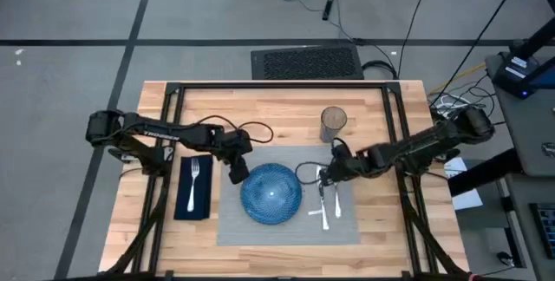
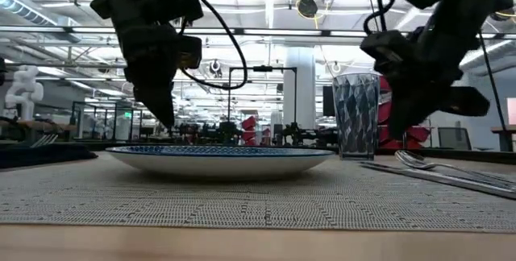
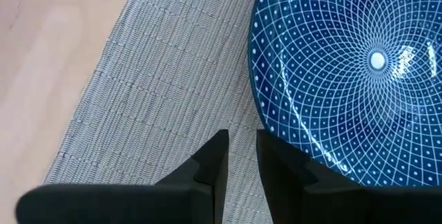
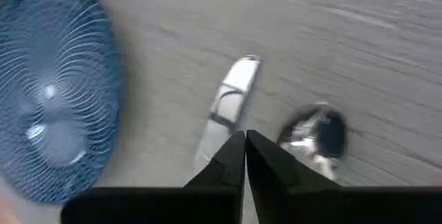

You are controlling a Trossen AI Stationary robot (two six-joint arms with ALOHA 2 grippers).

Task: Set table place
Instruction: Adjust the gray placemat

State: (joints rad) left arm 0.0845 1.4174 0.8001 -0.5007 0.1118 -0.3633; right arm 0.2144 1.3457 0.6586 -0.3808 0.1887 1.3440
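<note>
A light-grey placemat (image 1: 286, 229) lies flat on the middle of the wooden table (image 1: 381, 107). A blue patterned plate (image 1: 270, 194) rests on its left half. A knife (image 4: 231, 99) and a spoon (image 4: 314, 134) lie on its right half. My left gripper (image 1: 237, 173) hangs just above the plate's left rim (image 3: 276, 127), open by a narrow gap, with nothing between the fingers. My right gripper (image 4: 245, 148) is shut and empty, a little above the knife and spoon (image 1: 328, 205).
A fork (image 1: 196, 177) lies on a dark navy napkin (image 1: 192, 201) left of the placemat. A clear glass (image 1: 333, 123) stands beyond the placemat's far right part. Black frame rails (image 1: 277, 85) run along the table's far edge and sides.
</note>
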